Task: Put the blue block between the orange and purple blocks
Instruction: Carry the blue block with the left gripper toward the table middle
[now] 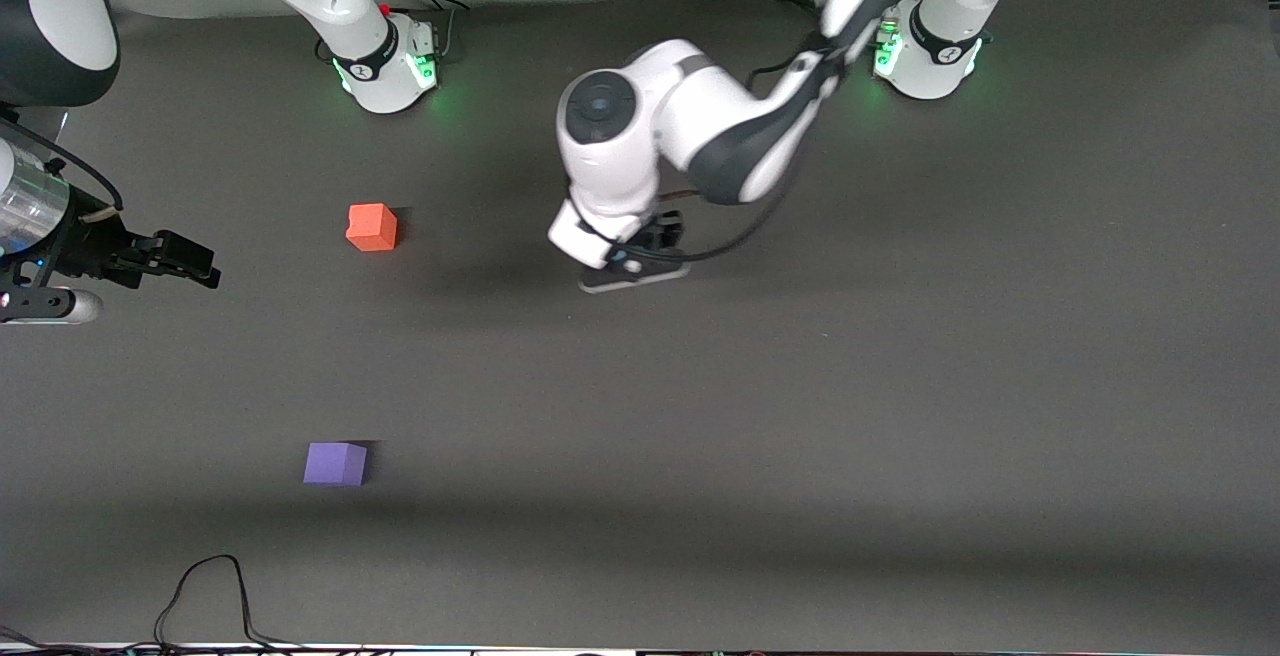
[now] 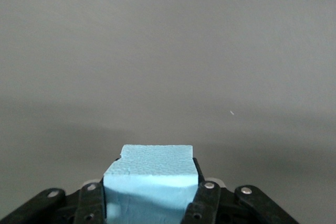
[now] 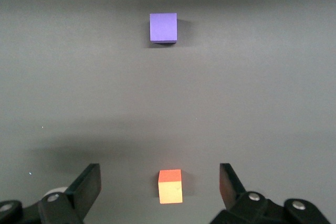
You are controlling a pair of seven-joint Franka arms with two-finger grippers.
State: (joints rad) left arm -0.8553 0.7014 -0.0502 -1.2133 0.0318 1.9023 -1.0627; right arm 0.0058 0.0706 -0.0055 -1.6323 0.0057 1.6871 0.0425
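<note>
My left gripper is shut on the light blue block, which sits between its two fingers in the left wrist view. The wrist hides the block in the front view. This gripper is over the middle of the table, toward the left arm's end from the orange block. The purple block lies nearer the front camera than the orange one, with bare mat between them. My right gripper is open and empty, up in the air. Its view shows the orange block and the purple block below.
The dark grey mat covers the table. The two arm bases stand along its edge farthest from the front camera. A black cable loops at the edge nearest the front camera.
</note>
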